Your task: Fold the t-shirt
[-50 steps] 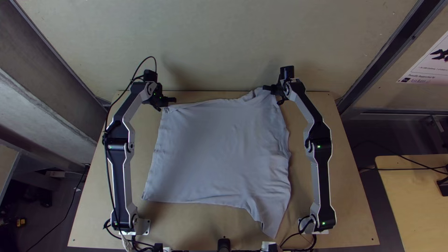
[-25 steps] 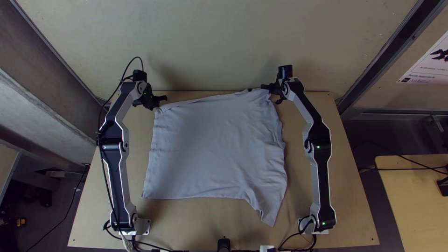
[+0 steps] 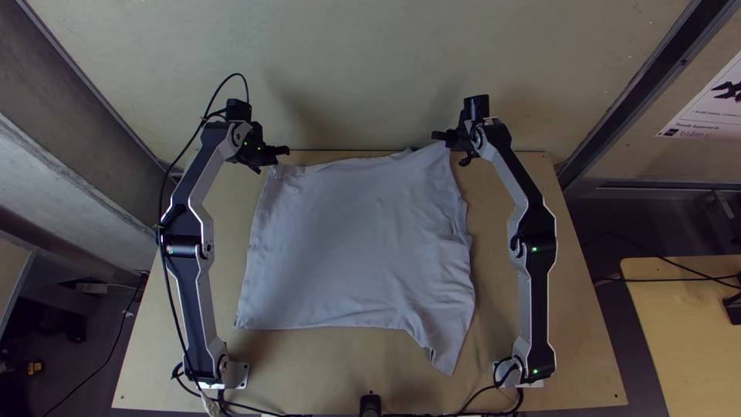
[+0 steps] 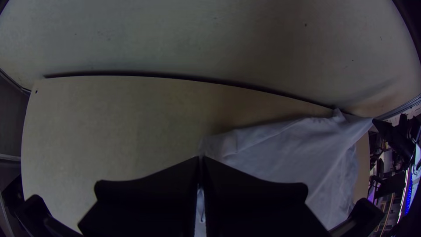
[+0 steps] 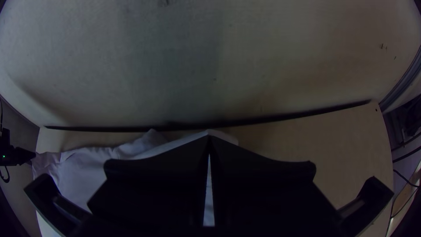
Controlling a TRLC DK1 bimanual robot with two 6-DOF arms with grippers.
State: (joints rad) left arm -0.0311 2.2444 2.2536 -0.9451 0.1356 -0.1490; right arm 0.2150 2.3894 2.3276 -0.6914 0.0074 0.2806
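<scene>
Across the middle of the flat, light wooden table (image 3: 571, 347), in the top view: a soft, pale grey cloth t-shirt (image 3: 363, 247), spread out, with small wrinkles down one side. At the far corner by those wrinkles, the black right gripper (image 3: 438, 137), pinching cloth. At the other far corner, the black left gripper (image 3: 284, 150), pinching cloth too. Maybe a slip from too hard a pull, with just a bit of corner in each grip. Maybe a crooked fold, from uneven lifting or from the loose flap near the table's near edge. Just past the far edge, a big pale wall (image 3: 370, 77): a likely bump from reaching too far. On both sides of the shirt, strips of wood, with some room for small side moves.

In the left wrist view: fingers closed, with cloth at the tips. Beside that corner, a wide stretch of wood, good for moving outward.

In the right wrist view: fingertips together on the cloth, with a thin slit lower down. Close by, a puffy bump along the shirt's edge, maybe a crease later without a gentle stretch.
</scene>
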